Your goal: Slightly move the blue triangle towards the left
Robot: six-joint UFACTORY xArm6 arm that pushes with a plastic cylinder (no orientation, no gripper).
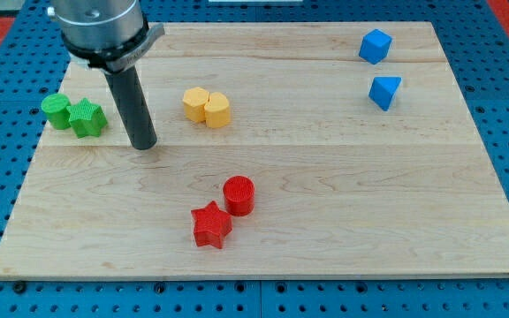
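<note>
Closest to the view's bottom, a red star (210,225) touches a red cylinder (239,195) on the wooden board (343,203). Further up, my tip (144,144) sits on the board just right of two touching green blocks (75,116), with two yellow blocks (207,107) off to its right. No claw here, just a rod touching nothing. The blue triangle (384,92) is way over right, below a blue cube (375,46).
</note>
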